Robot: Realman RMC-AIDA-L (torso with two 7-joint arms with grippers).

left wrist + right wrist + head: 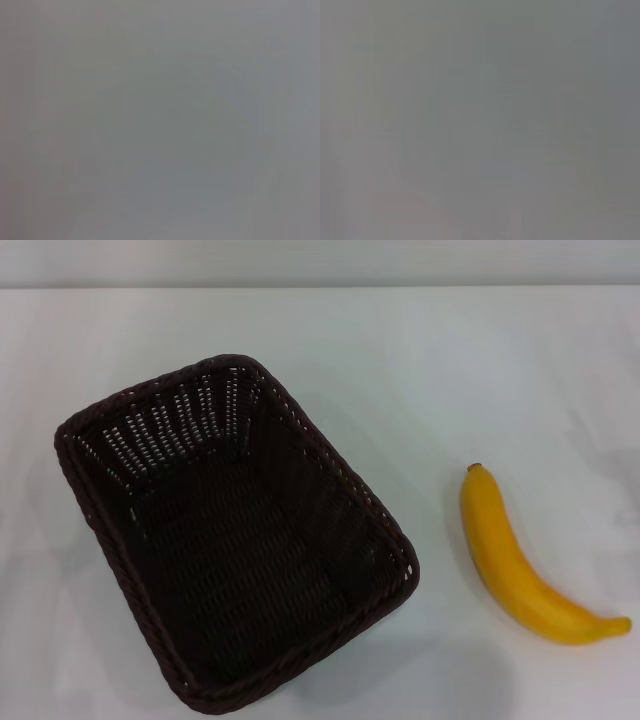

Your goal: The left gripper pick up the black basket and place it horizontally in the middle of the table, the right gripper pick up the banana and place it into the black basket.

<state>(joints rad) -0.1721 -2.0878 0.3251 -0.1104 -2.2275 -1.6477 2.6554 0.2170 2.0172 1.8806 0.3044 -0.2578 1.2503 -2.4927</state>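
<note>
The black basket point(235, 540) stands on the white table point(420, 360) at the left of the head view, turned at a slant with one short end toward the far left, and it is empty. The yellow banana point(515, 565) lies on the table to its right, brownish tip pointing away from me, well apart from the basket. Neither gripper shows in any view. Both wrist views show only a plain grey surface.
The table's far edge point(320, 286) runs along the top of the head view, with a pale wall behind it. Bare tabletop lies between the basket and the banana.
</note>
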